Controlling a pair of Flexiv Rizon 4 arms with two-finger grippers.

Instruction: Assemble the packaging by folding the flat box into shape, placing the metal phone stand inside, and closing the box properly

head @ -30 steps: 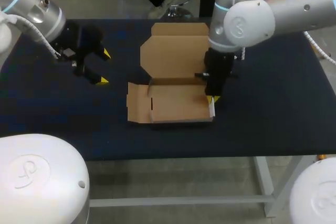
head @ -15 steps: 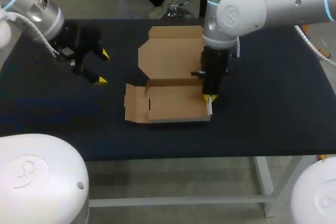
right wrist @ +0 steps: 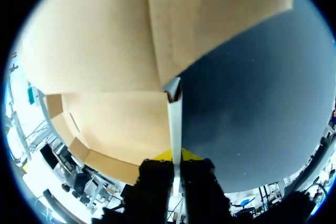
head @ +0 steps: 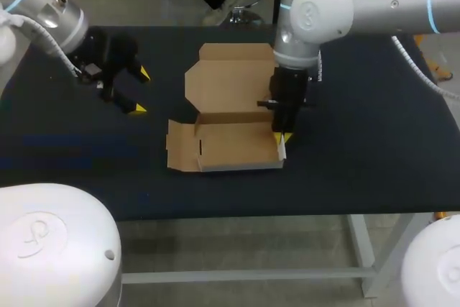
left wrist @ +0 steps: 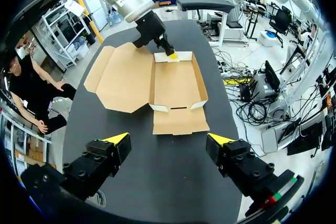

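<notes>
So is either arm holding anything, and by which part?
The right arm's jaws pinch the cardboard box by its upright side flap, on its right end. The left arm's jaws stand open, holding nothing.

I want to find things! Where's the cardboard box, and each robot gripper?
cardboard box [head: 237, 145]: head view, on its tray floor.
right gripper [head: 280, 139]: head view, between the tips pinching the side flap.
left gripper [left wrist: 168, 140]: left wrist view, midway between its open yellow tips.
</notes>
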